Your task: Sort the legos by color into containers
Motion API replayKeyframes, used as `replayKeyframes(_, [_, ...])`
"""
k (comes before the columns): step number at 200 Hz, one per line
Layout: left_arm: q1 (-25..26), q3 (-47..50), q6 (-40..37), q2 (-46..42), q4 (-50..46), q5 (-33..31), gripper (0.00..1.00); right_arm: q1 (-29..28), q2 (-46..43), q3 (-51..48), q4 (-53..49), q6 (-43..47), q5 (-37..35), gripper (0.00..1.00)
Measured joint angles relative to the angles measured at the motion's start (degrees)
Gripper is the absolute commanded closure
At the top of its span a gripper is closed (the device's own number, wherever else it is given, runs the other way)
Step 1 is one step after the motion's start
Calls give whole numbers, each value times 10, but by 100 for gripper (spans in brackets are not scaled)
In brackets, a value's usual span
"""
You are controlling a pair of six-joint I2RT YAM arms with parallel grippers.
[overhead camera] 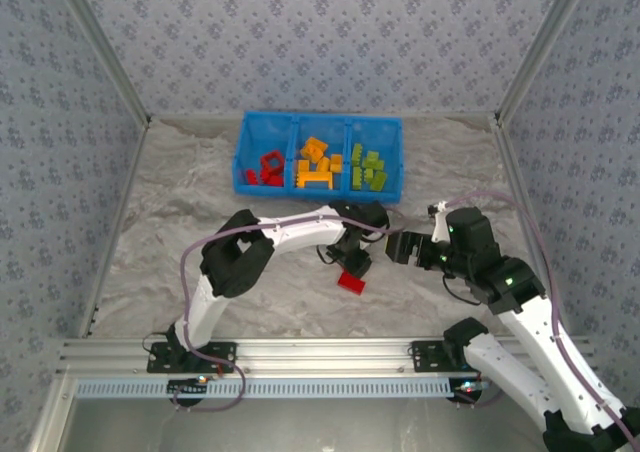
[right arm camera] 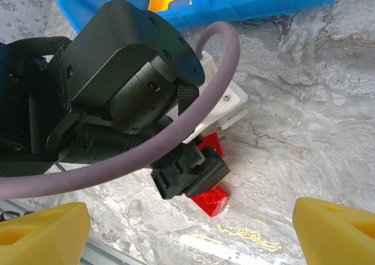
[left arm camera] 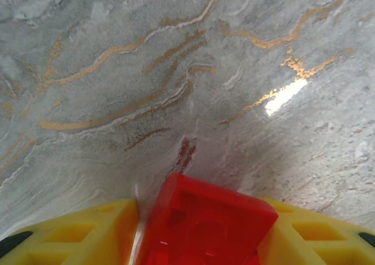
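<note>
Left hand (left arm camera: 196, 244) straddling red brick (overhead camera: 351, 282) on surface (left arm camera: 176, 71), can't tell if clamped yet; right hand (right arm camera: 188, 228) wide apart, hovering close.

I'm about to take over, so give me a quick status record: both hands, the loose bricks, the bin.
left hand: fingers either side of a red brick on the table; grip not clear
right hand: open, empty, close to the left hand
bin: reds in left compartment, oranges in middle, greens in right
left to sort: two red bricks
</note>
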State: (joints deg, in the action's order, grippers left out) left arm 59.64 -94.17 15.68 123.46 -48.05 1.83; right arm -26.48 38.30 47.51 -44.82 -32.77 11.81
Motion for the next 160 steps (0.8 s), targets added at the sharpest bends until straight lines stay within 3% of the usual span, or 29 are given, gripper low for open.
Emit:
replayKeyframes(27, [0,-1,3,0,-2,-13,65,1,0,0,0,0,0,9])
replayKeyframes(73, [-37,15,42,-40,4,-35,66,-2,12,0,25,26,21,10])
replayKeyframes(91, [-95,44,65,-109,4,-44,65,-16,35,1,49,48,26,10])
replayKeyframes(122, [-241,43,81,-207,1,-72,61,-39,126,32,86,80,30,10])
replayKeyframes(143, [-315,6,80,-198,-3,-94,61,-53,182,51,118,93,30,10])
replayKeyframes(160, [-346,-47,79,-153,-8,-106,61,-60,212,67,135,100,31,10])
